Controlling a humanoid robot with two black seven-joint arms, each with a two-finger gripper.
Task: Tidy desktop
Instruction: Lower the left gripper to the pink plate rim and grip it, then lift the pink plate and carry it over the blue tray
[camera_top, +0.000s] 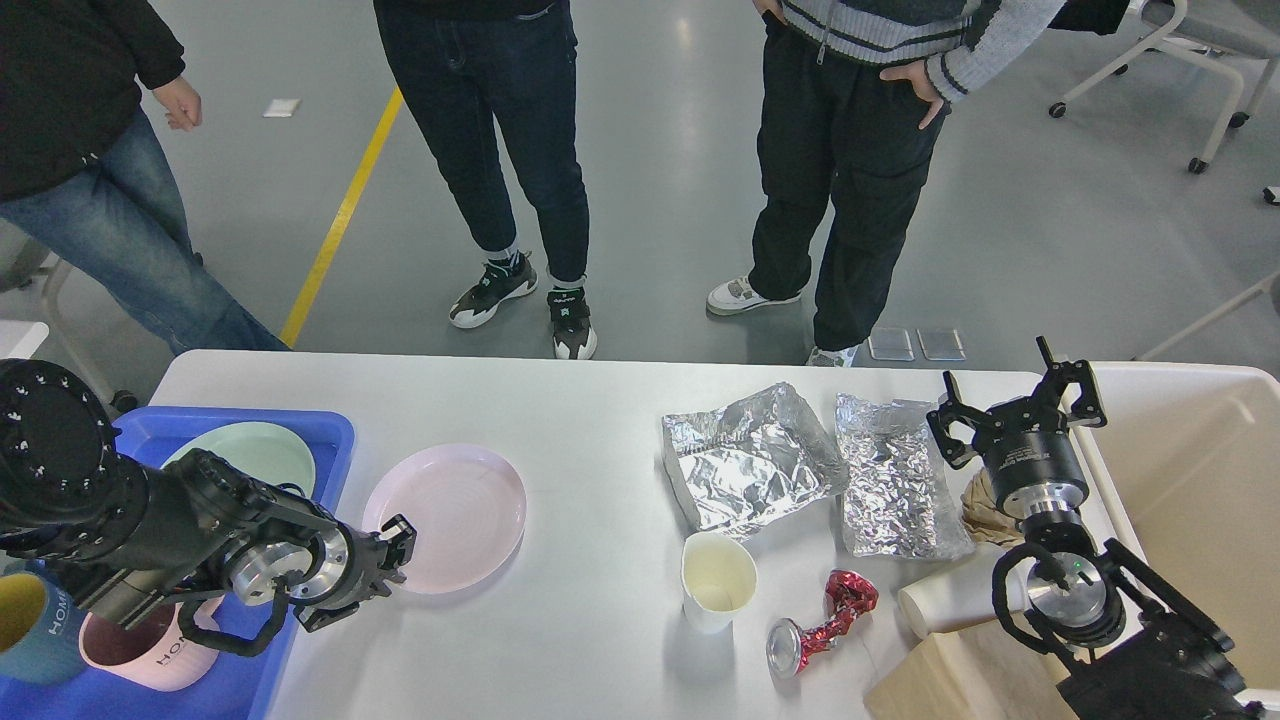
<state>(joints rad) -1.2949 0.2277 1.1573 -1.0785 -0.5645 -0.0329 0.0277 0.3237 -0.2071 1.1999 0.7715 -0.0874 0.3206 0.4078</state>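
Blue tray (335, 430) holds green plate (255, 452), pink mug (150, 650).

Legible text appears on two items only. The blue mug (22, 632), below and to the left of the left arm's fingers (397, 535), carries white capital letters beginning "HO". The pink mug (155, 650), beside it and nearer those fingers, shows "HO"; the remaining letters cannot be made out. No other marking is readable.
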